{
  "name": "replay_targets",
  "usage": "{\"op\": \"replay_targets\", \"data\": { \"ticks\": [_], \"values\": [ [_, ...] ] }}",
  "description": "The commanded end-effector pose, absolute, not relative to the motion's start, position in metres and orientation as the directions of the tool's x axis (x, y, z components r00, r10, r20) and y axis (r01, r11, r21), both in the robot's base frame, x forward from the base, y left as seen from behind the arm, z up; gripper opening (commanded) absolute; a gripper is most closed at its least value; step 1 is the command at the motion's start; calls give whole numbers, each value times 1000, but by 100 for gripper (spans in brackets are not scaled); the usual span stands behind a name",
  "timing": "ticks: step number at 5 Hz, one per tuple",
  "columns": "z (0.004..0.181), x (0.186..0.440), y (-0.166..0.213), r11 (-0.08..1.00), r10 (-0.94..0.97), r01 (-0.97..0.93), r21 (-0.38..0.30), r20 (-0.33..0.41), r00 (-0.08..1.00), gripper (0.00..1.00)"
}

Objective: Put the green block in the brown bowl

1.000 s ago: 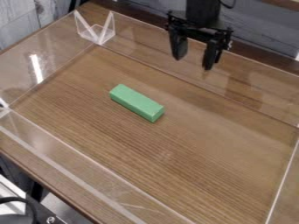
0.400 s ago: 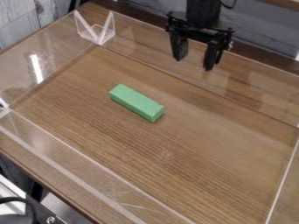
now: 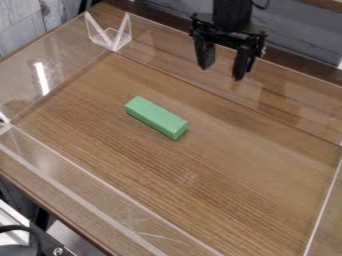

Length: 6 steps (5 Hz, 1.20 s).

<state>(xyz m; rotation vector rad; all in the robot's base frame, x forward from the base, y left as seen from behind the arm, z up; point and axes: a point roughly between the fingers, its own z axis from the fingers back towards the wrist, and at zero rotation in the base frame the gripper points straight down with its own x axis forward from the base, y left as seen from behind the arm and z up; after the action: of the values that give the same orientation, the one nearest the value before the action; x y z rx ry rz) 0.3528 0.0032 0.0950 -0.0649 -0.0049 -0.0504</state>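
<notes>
In the camera view I have the wooden table (image 3: 214, 180) filling most of what I see, with the arm (image 3: 235, 12) reaching in at the top edge. The pincer (image 3: 227, 56) hangs over the far side of the table, its two black fingers spread wide apart, and I see nothing between them. Nearer me and over to the picture's left lies the green block (image 3: 156, 117), flat on the wood and set aslant, well apart from the pincer and touching nothing but the surface. I cannot find a brown bowl anywhere in this view, so I can't say where the drop will be. Smallest of what I note is a clear, angular piece (image 3: 110, 32) by the far left corner, which I would simply keep clear of. I judge that I am at the very start: the approach, with the grasp and the carry both ahead. The next move asks me to bring the pincer across to the block, turn it so the fingers straddle the long sides, and lower before closing near the middle. If I come down unaligned, I could clip an end and spin the block. Before carrying it anywhere, I need the bowl located.
</notes>
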Motion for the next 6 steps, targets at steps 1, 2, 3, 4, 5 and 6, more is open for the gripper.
{"op": "replay_targets", "data": {
  "ticks": [1,2,3,4,5,6],
  "values": [
    [110,355,20,992,112,-108,-63,64,992,100],
    [107,342,35,934,354,-350,-72,53,934,100],
    [103,330,48,818,575,-569,-86,57,816,100],
    [96,326,54,657,753,-747,-100,59,655,100],
    [89,320,57,559,829,-822,-108,55,557,100],
    [82,318,59,495,869,-861,-116,51,493,100]
  ]
}}
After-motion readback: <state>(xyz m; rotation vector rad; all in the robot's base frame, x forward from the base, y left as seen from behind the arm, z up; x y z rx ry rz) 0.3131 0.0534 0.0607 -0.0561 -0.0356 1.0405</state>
